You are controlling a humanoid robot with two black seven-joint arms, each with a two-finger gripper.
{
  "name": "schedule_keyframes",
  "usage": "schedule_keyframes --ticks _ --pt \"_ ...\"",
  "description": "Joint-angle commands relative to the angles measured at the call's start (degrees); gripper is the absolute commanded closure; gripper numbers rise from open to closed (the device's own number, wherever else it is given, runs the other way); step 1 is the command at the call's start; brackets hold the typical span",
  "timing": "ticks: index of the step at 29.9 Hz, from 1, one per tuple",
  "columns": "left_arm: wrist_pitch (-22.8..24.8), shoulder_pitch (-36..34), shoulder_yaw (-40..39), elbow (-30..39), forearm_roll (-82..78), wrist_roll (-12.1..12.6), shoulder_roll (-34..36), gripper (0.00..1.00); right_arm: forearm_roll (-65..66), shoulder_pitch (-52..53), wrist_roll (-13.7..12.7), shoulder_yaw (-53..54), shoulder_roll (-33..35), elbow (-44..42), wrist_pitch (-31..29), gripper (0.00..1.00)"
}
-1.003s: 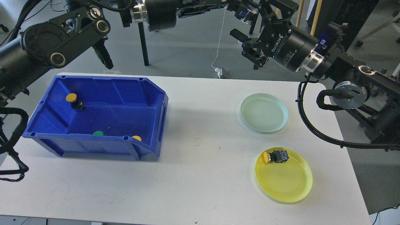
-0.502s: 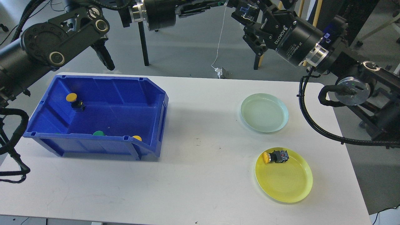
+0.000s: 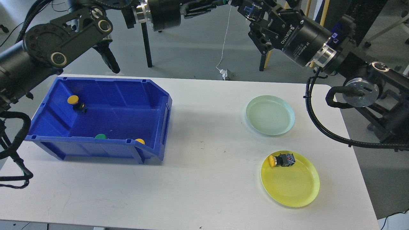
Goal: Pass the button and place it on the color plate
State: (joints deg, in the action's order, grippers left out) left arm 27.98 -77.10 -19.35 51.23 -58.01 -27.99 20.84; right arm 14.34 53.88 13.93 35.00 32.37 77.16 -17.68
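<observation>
Our white table (image 3: 204,191) fills most of the view and carries everything. Above its far edge our two black arms reach in. Our left arm (image 3: 48,48) comes from the left edge, bends at a thick joint over the far left corner of the bin, then runs rightward along the top of the view. Its far end, the left gripper (image 3: 231,2), sits at the very top edge, mostly cut off, and we cannot tell how its jaws stand. Our right arm (image 3: 351,80) comes from the right edge and stretches up and leftward, high over the floor beyond the table. The right gripper (image 3: 257,27) points toward the left gripper, close to it; its dark fingers overlap the clutter behind, so we cannot tell whether the jaws are open or closed.

The blue bin (image 3: 159,105) stands on the left half of the table. Inside it a yellow button (image 3: 75,103) stands near the far left wall, and a green button (image 3: 100,136) and another yellow cap (image 3: 139,141) peek over the near wall.

On the right, the pale green plate (image 3: 270,127) lies empty-faced near the far side. The yellow plate (image 3: 297,191) lies nearer us, well apart from the bin. A yellow-capped button (image 3: 281,160) lies on its side on the yellow plate's far left part, cap pointing left.
</observation>
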Motion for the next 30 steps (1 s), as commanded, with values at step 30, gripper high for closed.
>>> schedule_keyframes --ticks 30 --pt "0.02 1.96 -6.05 -8.26 2.47 -0.01 9.13 0.01 2.80 -11.69 -0.40 -15.21 3.07 -27.03 -0.07 0.79"
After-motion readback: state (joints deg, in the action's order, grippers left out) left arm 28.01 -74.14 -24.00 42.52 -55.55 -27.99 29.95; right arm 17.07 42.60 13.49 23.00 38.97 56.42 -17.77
